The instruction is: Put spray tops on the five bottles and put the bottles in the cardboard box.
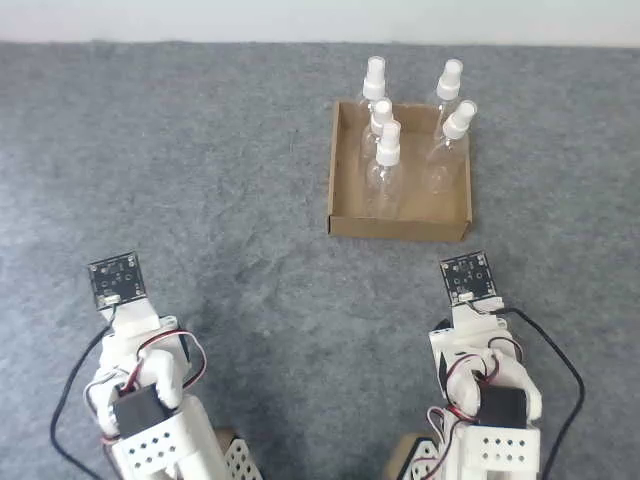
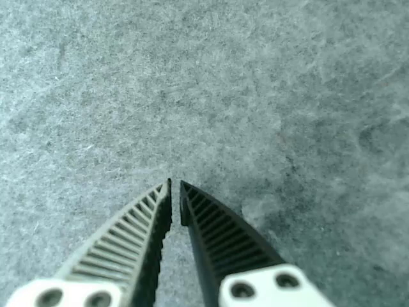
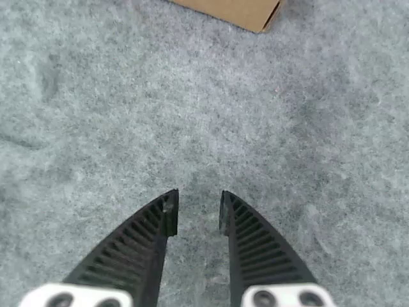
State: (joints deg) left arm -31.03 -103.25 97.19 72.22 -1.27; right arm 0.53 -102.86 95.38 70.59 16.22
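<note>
Fingers [image 2: 144,224] of the left gripper [image 2: 176,187]: pressed nearly together, only a hairline slit at the tips. One is pale grey and one black, and both are ribbed and taper to points. They sit above bare carpet [image 2: 255,96].

Right gripper [image 3: 197,198]: both fingers black with the same ribbed taper. The tips stand apart with a clear gap of carpet between them, and they pinch nothing. A tan corner of the cardboard box [image 3: 236,9] is cut off at the frame edge well ahead of it.

Carpet: grey, short felted pile, mottled.

High view: cardboard box [image 1: 400,228] is a shallow, open-topped brown tray, far from the left arm only. Five bottles [image 1: 385,180] are at the box, made of clear plastic with rounded shoulders. Each carries a white spray top [image 1: 388,142].
- Three bottles stand plainly inside.
- The tops of the rear two rise past the far wall. I cannot tell whether their bases sit inside against that wall or just behind it.
- The clear bodies blend into the cardboard, so their outlines are hard to trace.

Left arm [image 1: 140,380] and right arm [image 1: 480,370]: white plastic shells, perforated bases, red and black cables. Each has a square black circuit board [image 1: 117,278] at the wrist. The bases are cut off at the near edge.
</note>
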